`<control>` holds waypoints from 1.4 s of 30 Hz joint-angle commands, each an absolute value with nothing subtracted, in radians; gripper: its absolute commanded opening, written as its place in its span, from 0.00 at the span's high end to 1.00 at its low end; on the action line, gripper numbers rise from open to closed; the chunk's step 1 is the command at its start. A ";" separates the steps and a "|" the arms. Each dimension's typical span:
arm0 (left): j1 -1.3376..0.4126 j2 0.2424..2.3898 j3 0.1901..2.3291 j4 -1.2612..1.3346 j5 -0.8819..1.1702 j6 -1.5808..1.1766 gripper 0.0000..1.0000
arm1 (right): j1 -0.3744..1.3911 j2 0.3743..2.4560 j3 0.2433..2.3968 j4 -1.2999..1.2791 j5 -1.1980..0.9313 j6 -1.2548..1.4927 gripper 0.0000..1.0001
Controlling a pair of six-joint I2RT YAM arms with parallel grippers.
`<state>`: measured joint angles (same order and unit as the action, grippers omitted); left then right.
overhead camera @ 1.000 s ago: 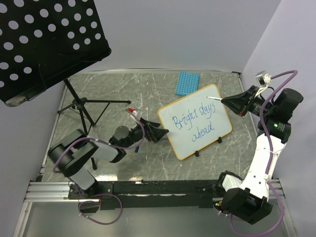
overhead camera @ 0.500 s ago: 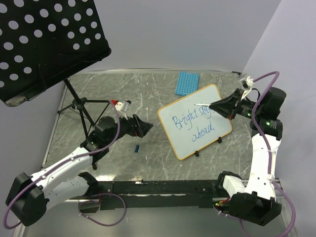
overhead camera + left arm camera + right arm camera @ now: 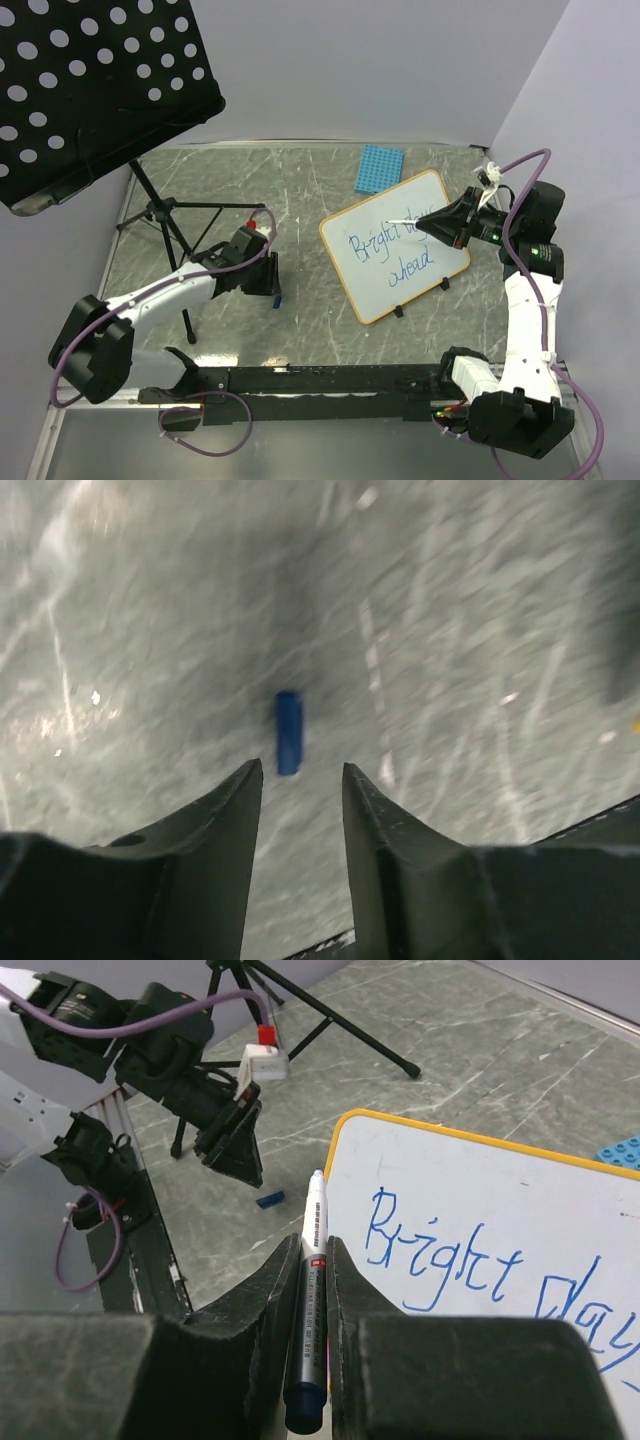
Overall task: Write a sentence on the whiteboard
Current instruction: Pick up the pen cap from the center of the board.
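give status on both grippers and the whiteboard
Left gripper open above blue cap. Right gripper shut on marker, tip over whiteboard. Sentence reads "Bright days ahead". Nothing in the way.

The left arm stretches low, left gripper aimed downward, jaws apart and empty. The right arm stands bent, right gripper clamped around a marker.

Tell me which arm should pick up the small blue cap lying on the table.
Left. The left gripper hangs right over the blue cap, jaws apart and empty. The right gripper is shut on the marker, over at the whiteboard.
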<state>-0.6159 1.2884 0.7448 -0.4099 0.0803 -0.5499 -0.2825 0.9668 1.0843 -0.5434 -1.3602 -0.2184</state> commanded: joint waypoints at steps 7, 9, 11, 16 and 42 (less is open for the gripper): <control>-0.615 1.425 0.805 -0.476 0.095 -0.485 0.61 | -0.270 0.959 1.069 -0.509 -1.401 -0.239 1.00; -0.617 1.442 0.811 -0.463 0.118 -0.483 0.62 | -0.268 0.957 1.071 -0.514 -1.399 -0.244 1.00; -0.615 1.457 0.815 -0.450 0.124 -0.483 0.62 | -0.267 0.957 1.069 -0.517 -1.397 -0.245 1.00; -0.615 1.482 0.818 -0.428 0.150 -0.486 0.61 | -0.264 0.962 1.065 -0.512 -1.393 -0.242 1.00; -0.773 1.715 0.835 -0.572 -0.044 -0.546 0.73 | -0.193 0.979 1.095 -0.571 -1.377 -0.296 1.00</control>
